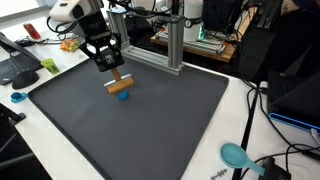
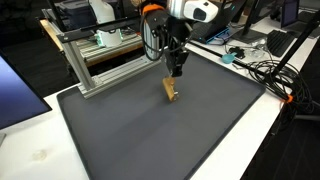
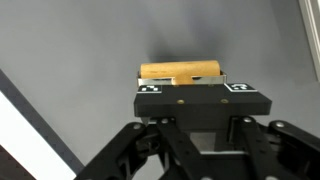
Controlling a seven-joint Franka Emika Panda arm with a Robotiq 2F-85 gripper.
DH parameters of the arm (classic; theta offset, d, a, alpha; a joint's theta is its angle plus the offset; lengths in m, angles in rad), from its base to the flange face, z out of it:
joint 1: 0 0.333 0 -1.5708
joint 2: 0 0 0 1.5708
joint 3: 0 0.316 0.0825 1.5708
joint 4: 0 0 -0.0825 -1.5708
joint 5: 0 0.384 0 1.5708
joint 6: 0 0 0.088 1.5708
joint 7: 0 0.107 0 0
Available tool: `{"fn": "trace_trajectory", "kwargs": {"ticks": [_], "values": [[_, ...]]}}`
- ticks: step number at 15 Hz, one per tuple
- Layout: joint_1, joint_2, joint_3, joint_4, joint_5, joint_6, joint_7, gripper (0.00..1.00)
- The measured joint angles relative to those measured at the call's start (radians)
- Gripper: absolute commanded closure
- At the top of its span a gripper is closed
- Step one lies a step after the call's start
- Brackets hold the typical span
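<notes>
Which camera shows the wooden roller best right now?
The wrist view: the wooden roller sits large at centre, gripped at the tips of the claw, which hides its near edge. Both exterior views show it small beneath the claw; in an exterior view a blue piece lies close by it.

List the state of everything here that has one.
end effector: shut on the wooden roller.
wooden roller: gripped, level, close by the blue piece; contact unclear.
blue piece: resting on the mat, not gripped.
teal scoop: lying off the mat, untouched.
</notes>
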Motion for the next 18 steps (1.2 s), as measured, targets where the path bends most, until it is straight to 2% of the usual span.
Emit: {"fn": "trace_trajectory", "kwargs": {"ticks": [6,18], "values": [[0.0,0.03,0.001,0.004,0.0,0.044,0.0,0.78],[0.0,0.068,0.008,0.048,0.0,0.023,0.0,0.78]]}}
